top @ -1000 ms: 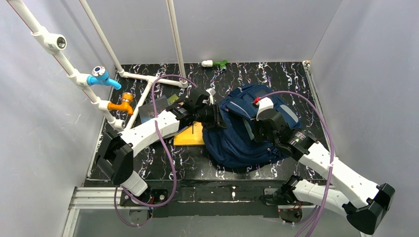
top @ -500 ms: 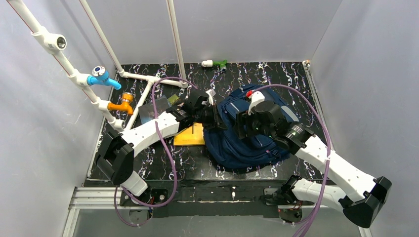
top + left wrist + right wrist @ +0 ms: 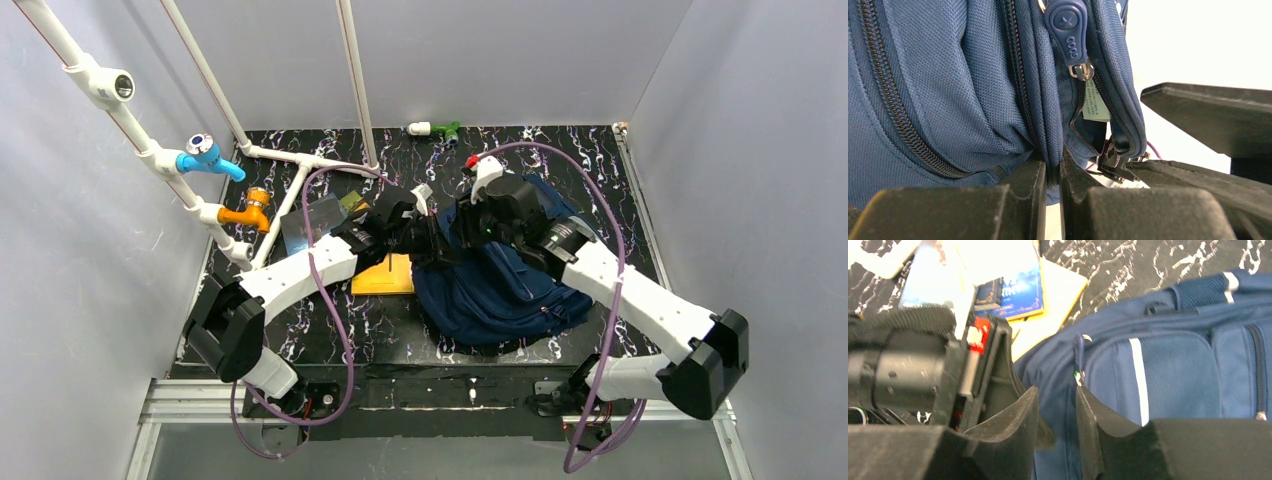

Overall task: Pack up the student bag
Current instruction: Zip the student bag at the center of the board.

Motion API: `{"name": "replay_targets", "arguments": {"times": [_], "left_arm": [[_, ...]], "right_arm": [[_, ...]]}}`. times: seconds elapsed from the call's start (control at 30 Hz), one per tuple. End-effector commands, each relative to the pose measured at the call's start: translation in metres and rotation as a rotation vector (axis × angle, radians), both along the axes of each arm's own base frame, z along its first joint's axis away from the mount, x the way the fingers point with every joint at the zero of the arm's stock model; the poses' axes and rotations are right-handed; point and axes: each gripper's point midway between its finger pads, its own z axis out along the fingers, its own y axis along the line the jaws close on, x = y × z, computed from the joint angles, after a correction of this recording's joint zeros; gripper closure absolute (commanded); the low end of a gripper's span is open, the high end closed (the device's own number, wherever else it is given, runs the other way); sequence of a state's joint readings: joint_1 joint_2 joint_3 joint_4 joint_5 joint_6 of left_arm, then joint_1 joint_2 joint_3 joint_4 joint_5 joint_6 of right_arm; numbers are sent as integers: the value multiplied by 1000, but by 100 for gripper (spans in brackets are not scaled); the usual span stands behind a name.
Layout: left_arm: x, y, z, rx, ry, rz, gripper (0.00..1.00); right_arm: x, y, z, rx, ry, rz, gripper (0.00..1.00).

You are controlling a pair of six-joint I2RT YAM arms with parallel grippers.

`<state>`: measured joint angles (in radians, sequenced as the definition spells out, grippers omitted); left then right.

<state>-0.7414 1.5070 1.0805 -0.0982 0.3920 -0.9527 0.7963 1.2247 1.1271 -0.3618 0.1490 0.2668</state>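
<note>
From above, our right gripper [image 3: 463,222] has swung across the bag [image 3: 500,295], which lies mid-table, to meet the left gripper [image 3: 428,240] at its left edge, arm stretched forward. We judge unzipping comes next. Left wrist: jaws clamped on a bag seam. Right wrist: jaws slightly apart, empty, just below the zip pull [image 3: 1079,364].

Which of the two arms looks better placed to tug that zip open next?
Right, probably. The left gripper is shut on a fold of the student bag, bracing it. The right gripper is open and empty, its tips close to the zip pull.
</note>
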Motion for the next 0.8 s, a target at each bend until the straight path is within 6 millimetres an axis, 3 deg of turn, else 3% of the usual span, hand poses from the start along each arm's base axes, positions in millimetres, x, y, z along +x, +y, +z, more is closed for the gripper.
{"name": "replay_targets", "arguments": {"times": [0.0, 0.07, 0.27, 0.4, 0.6, 0.77], "left_arm": [[-9, -11, 44, -152, -68, -51, 100], [-10, -10, 42, -151, -67, -49, 100], [-10, -9, 48, -154, -75, -52, 100], [-12, -9, 49, -162, -71, -54, 100], [-12, -8, 50, -159, -72, -57, 100], [-13, -7, 51, -160, -76, -55, 100]], "right_arm": [[23, 29, 45, 100, -118, 99, 62], [27, 36, 46, 131, -120, 159, 61], [54, 31, 30, 188, -25, 225, 58], [49, 40, 19, 187, 43, 304, 65], [44, 41, 6, 169, 98, 324, 64], [42, 38, -8, 132, 139, 327, 74]]}}
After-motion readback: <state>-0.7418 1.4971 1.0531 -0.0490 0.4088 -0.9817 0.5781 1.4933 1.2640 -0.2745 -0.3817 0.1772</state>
